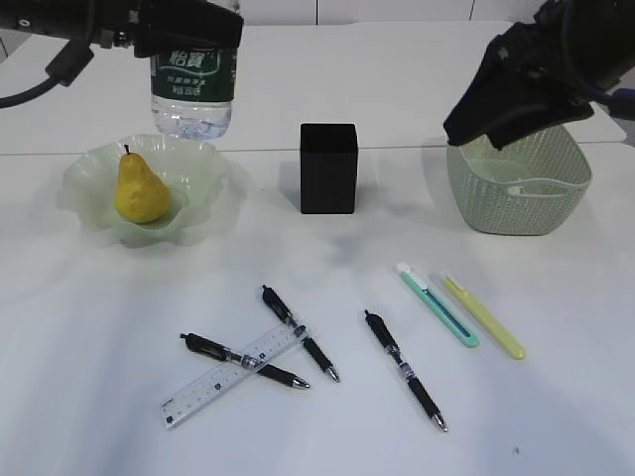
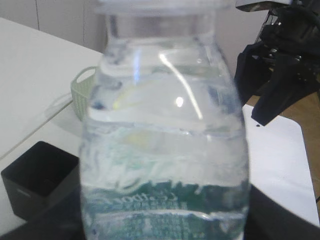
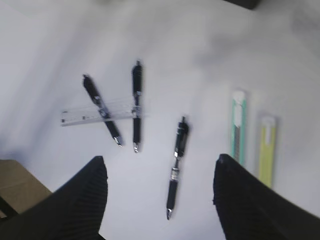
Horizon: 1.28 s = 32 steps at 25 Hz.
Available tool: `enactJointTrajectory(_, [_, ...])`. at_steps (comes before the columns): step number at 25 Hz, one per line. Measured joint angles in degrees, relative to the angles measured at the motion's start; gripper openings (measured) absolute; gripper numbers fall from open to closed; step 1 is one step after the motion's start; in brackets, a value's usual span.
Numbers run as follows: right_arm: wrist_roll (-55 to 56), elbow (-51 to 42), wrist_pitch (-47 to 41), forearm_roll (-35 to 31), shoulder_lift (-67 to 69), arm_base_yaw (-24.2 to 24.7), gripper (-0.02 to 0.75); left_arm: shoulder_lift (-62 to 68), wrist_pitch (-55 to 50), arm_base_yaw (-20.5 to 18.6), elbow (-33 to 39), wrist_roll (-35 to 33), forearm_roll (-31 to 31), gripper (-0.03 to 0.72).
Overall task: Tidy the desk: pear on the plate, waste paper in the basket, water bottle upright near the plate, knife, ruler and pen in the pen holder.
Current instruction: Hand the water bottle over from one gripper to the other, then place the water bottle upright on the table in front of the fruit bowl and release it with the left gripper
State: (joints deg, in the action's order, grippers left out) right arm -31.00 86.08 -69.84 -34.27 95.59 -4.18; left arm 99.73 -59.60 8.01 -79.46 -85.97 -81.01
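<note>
My left gripper [image 1: 189, 35] is shut on the water bottle [image 1: 193, 89], holding it in the air, upright, just behind the plate [image 1: 213, 174]. The bottle [image 2: 165, 150] fills the left wrist view. The pear [image 1: 141, 188] stands on the plate. My right gripper [image 1: 481, 134] hangs open and empty over the desk in front of the basket [image 1: 521, 203], in which a small white scrap of waste paper [image 1: 517, 189] shows. The pen holder [image 1: 328, 167] stands mid-desk. Three pens [image 1: 402, 367] [image 1: 298, 332] [image 1: 243, 359], the ruler [image 1: 230, 377] and two knives, teal [image 1: 437, 302] and yellow [image 1: 483, 315], lie in front.
In the right wrist view the open gripper [image 3: 160, 167] looks down on the pens [image 3: 176, 167], ruler [image 3: 95, 112] and knives [image 3: 239, 127]. Two pens cross the ruler. The desk [image 1: 99, 327] shows bare white at front left.
</note>
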Motion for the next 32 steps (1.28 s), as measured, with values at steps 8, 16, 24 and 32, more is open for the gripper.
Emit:
enactJointTrajectory(8, [16.4,0.0,-0.3,16.5,-1.5,0.0,0.449,-2.6,-1.3,-1.9,0.0,4.4,6.7,0.399])
enactJointTrajectory(16, [18.9,-4.3,-0.5,18.5,-4.0,0.0,0.441,-3.1,2.6,-1.9,2.4,5.5,9.8,0.400])
enactJointTrajectory(24, [19.0,-8.2,-0.5,18.9,-4.5,0.0,0.440,-2.5,10.2,-1.9,12.4,-11.2,-3.4,0.400])
enactJointTrajectory(32, [19.9,-8.2,-0.4,18.9,-4.5,0.0,0.440,3.1,12.8,-1.9,13.8,-24.9,-13.0,0.400])
